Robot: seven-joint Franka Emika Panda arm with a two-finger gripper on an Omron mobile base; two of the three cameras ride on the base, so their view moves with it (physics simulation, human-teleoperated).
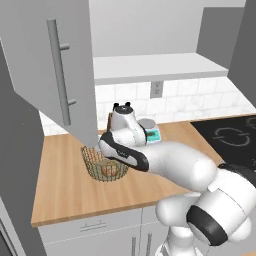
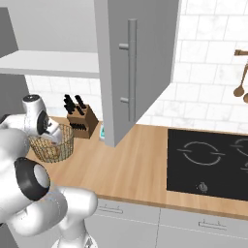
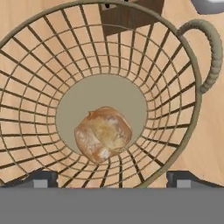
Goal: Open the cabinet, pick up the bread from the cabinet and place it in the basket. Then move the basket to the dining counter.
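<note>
Fingers (image 3: 112, 181) are spread wide, empty, hanging straight above the basket (image 3: 26, 87). Bread (image 3: 103, 134) sits free on the basket's flat base, slightly off-centre toward the fingers' side. So the drop looks done; the step in hand is probably drawing the empty hand up and away from the basket.

How I'd do it: don't close around the roll. Leave the fingers open and lift the hand clear of the wire wall and the looped handle (image 3: 209, 52). Keep the wrist clear of the open cabinet door (image 1: 50, 65) overhanging just above the basket.

Materials, near to far:
- Bread: lumpy, rounded, golden-brown crust with pale floury patches.
- Basket: thin tan wire, open radial mesh, bowl-shaped, solid dull disc for a base; likely light and could flex under a pinch.
- Tabletop (image 1: 60, 185): light wood grain, smooth.
- Behind the basket: dark wooden knife block (image 2: 81, 120), a scale (image 1: 150, 131).
- Cabinet (image 2: 140, 63): flat matte grey doors, long bar handles, pale shelf (image 1: 160, 67).
- Beyond: white tile backsplash, glossy black hob (image 2: 208, 164).
</note>
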